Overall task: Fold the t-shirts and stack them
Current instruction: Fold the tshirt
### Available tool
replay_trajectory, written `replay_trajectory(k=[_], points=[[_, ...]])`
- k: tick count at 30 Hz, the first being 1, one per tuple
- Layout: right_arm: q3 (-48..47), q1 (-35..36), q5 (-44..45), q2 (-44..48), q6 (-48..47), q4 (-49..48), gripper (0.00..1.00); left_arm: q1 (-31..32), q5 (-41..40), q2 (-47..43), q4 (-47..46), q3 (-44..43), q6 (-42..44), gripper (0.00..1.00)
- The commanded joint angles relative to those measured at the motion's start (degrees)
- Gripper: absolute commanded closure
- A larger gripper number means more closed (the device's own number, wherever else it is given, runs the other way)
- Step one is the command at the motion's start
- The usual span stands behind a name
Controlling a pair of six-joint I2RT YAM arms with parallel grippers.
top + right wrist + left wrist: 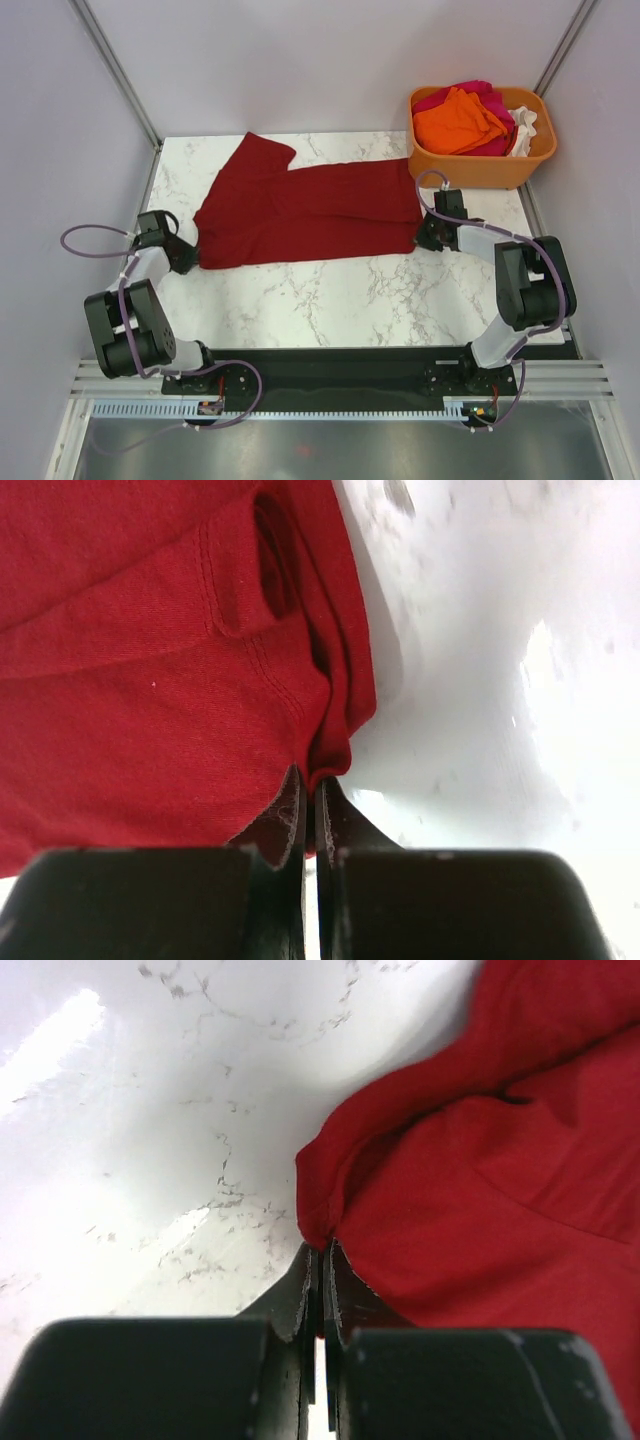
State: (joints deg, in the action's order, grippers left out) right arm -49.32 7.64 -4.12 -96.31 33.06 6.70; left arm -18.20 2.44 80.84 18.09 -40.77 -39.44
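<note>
From above, the dark red shirt [310, 212] lies spread across the white table [330, 300]. The other shirts [462, 120] sit in the orange tub [480, 168] at the far right corner.

Left wrist view: the left gripper [319, 1255] pinches the red shirt's edge tight.

Right wrist view: the right gripper [310, 783] pinches its other end tight.

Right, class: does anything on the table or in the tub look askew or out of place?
The red shirt lies in a crooked band, one flap jutting toward the back left. In the tub, shirts are heaped above the rim, a white one bunched at the right edge. Nothing looks damaged.
</note>
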Motion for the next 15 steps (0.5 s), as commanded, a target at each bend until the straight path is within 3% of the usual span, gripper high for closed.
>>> replay_trajectory(k=[1,15], points=[[2.73,0.1,0.34,3.41,-0.54,6.13,1.0,-1.84,-0.6,-5.86,5.02,-4.22,2.08,0.98],[14.69,-1.22,3.77,23.95,2.1,15.97,1.0,-9.4,3.36,-17.28,17.68,-2.56,6.31,0.98]])
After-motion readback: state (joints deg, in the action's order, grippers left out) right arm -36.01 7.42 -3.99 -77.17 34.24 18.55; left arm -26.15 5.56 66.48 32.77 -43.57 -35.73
